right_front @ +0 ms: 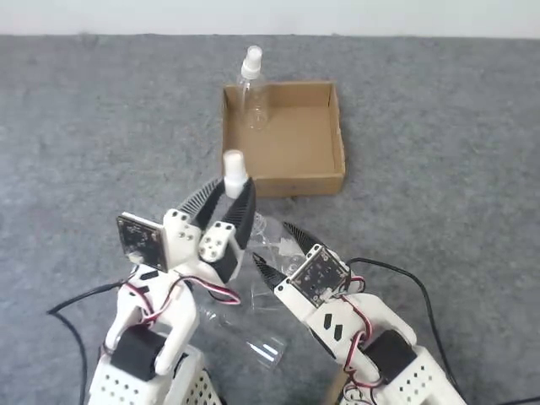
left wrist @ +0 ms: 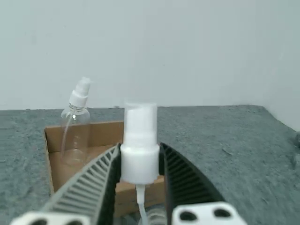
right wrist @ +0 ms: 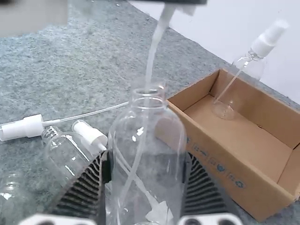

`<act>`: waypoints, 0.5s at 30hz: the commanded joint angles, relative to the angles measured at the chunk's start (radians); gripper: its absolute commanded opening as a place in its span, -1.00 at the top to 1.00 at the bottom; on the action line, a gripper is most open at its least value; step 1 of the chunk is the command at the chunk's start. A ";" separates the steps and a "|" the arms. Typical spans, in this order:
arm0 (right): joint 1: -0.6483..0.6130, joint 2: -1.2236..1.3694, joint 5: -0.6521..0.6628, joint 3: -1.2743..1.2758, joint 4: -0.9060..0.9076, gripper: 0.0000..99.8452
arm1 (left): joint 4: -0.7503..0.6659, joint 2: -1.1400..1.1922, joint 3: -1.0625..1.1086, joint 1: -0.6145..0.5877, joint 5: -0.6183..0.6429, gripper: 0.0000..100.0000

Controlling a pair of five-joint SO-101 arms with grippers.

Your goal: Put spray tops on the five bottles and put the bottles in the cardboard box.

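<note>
My left gripper point(right_front: 233, 187) is shut on a white spray top point(right_front: 234, 169), holding it upright above the other arm's bottle. In the left wrist view that spray top point(left wrist: 139, 145) sits between the ribbed fingers point(left wrist: 89, 187). My right gripper point(right_front: 272, 243) is shut on a clear bottle point(right wrist: 145, 150), which stands upright; the spray top's thin tube point(right wrist: 153, 51) hangs down into its open neck. The cardboard box point(right_front: 295, 143) lies beyond both grippers, with one capped bottle point(right_front: 251, 89) standing in its far left corner.
On the grey carpet near the right gripper lie a loose spray top point(right wrist: 23, 127) with its tube, an uncapped bottle on its side point(right wrist: 70, 150) and another clear bottle point(right_front: 253, 337). Cables trail near the arm bases.
</note>
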 commanded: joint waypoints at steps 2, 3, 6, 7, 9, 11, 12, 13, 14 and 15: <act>0.012 -0.016 0.008 0.025 -0.002 0.95 | 0.025 -0.006 -0.019 0.038 0.005 0.97; 0.012 -0.016 0.008 0.025 -0.002 0.95 | 0.025 -0.006 -0.019 0.038 0.005 0.97; 0.012 -0.016 0.008 0.025 -0.002 0.95 | 0.026 -0.006 -0.019 0.038 0.005 0.91; 0.012 -0.016 0.008 0.025 -0.002 0.95 | 0.029 -0.006 -0.018 0.038 0.005 0.86; 0.012 -0.016 0.008 0.025 -0.002 0.95 | 0.048 -0.006 -0.016 0.038 0.009 0.77; 0.012 -0.016 0.008 0.025 -0.002 0.95 | 0.055 -0.006 -0.016 0.038 0.009 0.73; 0.012 -0.016 0.008 0.025 -0.001 0.95 | 0.055 -0.006 -0.016 0.037 0.009 0.73; 0.012 -0.016 0.008 0.025 -0.001 0.95 | 0.055 -0.006 -0.016 0.037 0.009 0.73; 0.012 -0.016 0.008 0.025 -0.001 0.95 | 0.055 -0.006 -0.016 0.037 0.009 0.73; 0.012 -0.016 0.008 0.025 -0.001 0.95 | 0.055 -0.006 -0.016 0.037 0.008 0.73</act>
